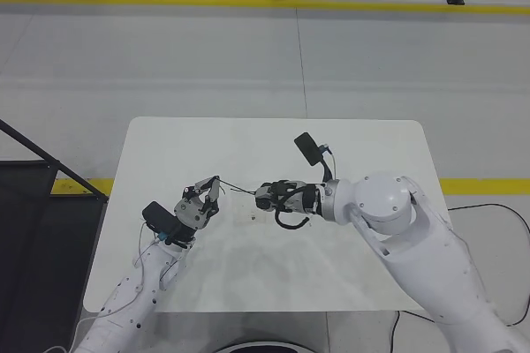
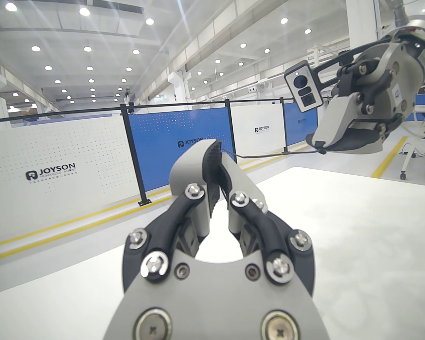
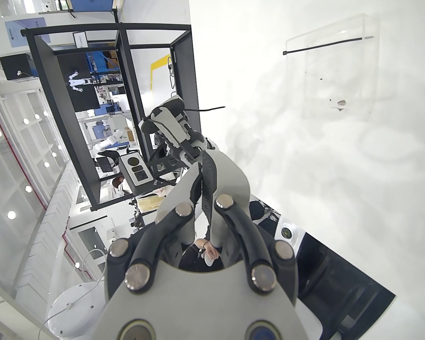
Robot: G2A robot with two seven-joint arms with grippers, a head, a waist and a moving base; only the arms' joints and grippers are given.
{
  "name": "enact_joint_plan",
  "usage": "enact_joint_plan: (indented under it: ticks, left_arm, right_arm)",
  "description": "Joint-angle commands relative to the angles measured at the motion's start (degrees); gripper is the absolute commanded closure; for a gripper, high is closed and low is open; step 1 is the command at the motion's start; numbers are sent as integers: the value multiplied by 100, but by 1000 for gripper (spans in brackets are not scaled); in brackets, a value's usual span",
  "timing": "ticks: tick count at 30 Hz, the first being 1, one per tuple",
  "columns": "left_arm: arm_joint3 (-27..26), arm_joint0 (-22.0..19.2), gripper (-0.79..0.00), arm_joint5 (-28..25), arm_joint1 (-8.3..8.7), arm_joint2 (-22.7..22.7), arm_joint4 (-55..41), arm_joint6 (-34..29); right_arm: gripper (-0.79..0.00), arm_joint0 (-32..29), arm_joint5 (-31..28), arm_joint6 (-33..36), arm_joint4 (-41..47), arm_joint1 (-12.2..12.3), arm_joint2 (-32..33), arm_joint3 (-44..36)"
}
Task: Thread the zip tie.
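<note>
A thin black zip tie (image 1: 237, 188) hangs above the white table (image 1: 353, 274), stretched between my two grippers. My left gripper (image 1: 214, 183) is shut on one end; in its wrist view the strap (image 2: 269, 154) runs from its closed tips (image 2: 220, 152) across to the right gripper (image 2: 317, 145). That right gripper (image 1: 258, 196) is shut on the tie's small head end. In the right wrist view my own fingers (image 3: 202, 164) are pressed together, and the left gripper (image 3: 173, 107) sits just beyond them with a short tail of the tie (image 3: 207, 109) sticking out.
A clear plastic box (image 3: 370, 29) stands on the table beyond the grippers, with a second black zip tie (image 3: 326, 46) lying across its top. A black frame and dark panel (image 1: 18, 221) stand off the table's left edge.
</note>
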Motion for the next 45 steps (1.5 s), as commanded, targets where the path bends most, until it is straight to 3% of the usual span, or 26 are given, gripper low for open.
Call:
enact_joint_plan:
  ticks: [1, 45]
  left_arm:
    - [0, 0, 0, 0, 0, 0, 0, 0]
    - [0, 0, 0, 0, 0, 0, 0, 0]
  right_arm:
    - [0, -7, -16, -5, 7, 1, 5, 2]
    - [0, 6, -11, 42, 60, 23, 12, 32]
